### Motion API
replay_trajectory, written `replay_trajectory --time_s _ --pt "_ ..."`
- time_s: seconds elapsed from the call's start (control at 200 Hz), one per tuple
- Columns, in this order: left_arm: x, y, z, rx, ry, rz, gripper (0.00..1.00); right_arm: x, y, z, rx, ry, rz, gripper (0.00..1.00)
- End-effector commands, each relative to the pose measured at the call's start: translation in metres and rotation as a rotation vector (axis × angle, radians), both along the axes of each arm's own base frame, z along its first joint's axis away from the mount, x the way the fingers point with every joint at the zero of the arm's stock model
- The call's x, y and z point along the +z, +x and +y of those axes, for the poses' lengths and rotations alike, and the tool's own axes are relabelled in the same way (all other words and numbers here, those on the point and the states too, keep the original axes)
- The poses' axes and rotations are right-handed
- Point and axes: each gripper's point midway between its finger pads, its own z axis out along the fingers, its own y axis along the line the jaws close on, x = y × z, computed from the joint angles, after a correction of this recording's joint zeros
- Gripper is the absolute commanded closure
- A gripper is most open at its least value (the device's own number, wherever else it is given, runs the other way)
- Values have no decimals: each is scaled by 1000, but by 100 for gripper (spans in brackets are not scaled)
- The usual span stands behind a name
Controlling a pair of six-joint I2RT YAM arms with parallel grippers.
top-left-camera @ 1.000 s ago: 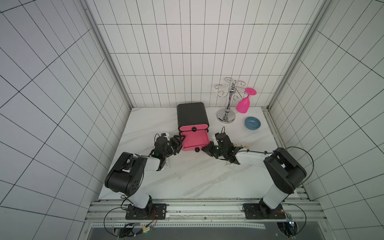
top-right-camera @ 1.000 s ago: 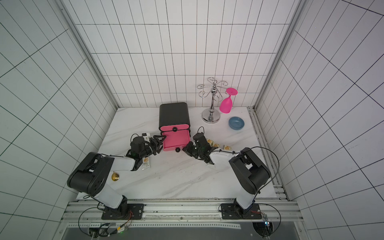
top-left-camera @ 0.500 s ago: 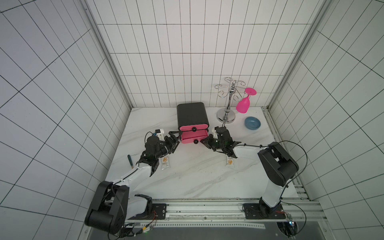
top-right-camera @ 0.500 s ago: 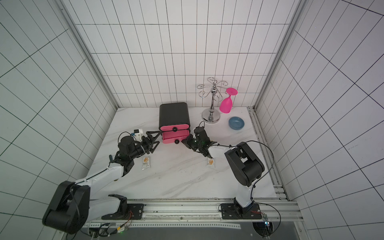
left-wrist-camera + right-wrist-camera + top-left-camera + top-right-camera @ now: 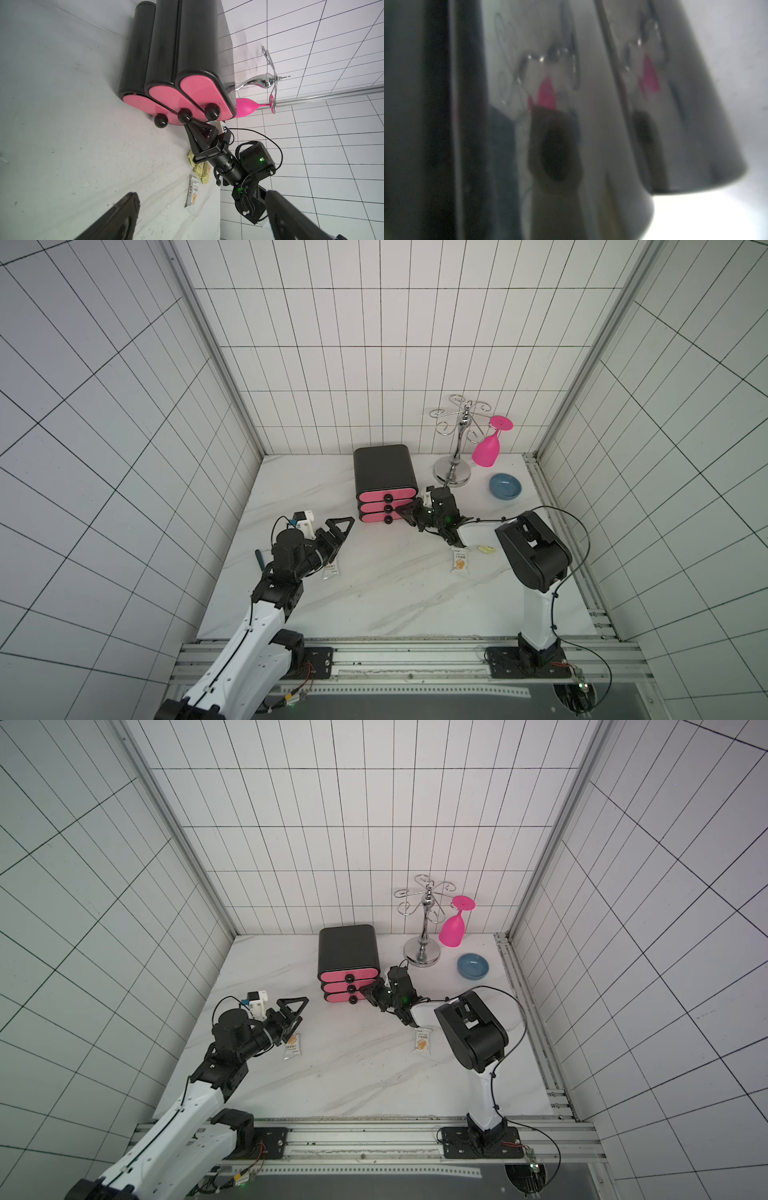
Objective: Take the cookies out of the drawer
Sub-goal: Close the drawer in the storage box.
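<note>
The black drawer unit [image 5: 384, 466] [image 5: 348, 946] has three pink fronts, all pushed in. Cookies lie on the table: a white packet [image 5: 331, 570] [image 5: 292, 1046] just under my left gripper [image 5: 340, 526] [image 5: 296, 1006] [image 5: 201, 195], which stands wide open and empty. Another white packet [image 5: 459, 565] [image 5: 422, 1042] [image 5: 193, 193] and yellow packets [image 5: 486, 548] [image 5: 200, 168] lie beside the right arm. My right gripper [image 5: 401, 512] [image 5: 366, 992] [image 5: 187, 125] points at the drawer knobs [image 5: 185, 116], its tips close together. The right wrist view is a blur of the unit's glossy side.
A chrome glass rack [image 5: 455, 448] with a hanging pink glass [image 5: 486, 450] and a blue bowl [image 5: 504, 485] stand at the back right. A dark blue handle [image 5: 259, 560] lies left of the left arm. Tiled walls close in three sides.
The pulled-out pink drawer has been pushed shut, with the right gripper at its knob. My left arm drew back from the drawer and its gripper opened.
</note>
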Motion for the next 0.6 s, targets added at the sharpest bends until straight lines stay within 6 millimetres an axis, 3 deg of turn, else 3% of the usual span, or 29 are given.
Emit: replay_trajectory --time_s 0.0,0.27,0.455,0.595 --pt "-21 -10 3 -12 41 41 2 31 20 7 -35 134 -62 83" --pt "-26 -14 3 -15 43 43 2 33 -13 -8 -26 156 -25 80" --pt "-28 -10 -4 -51 22 39 2 11 -47 -12 -22 160 38 58" --pt "-32 -10 -9 -71 -20 58 2 -9 -48 -7 -17 173 64 47"
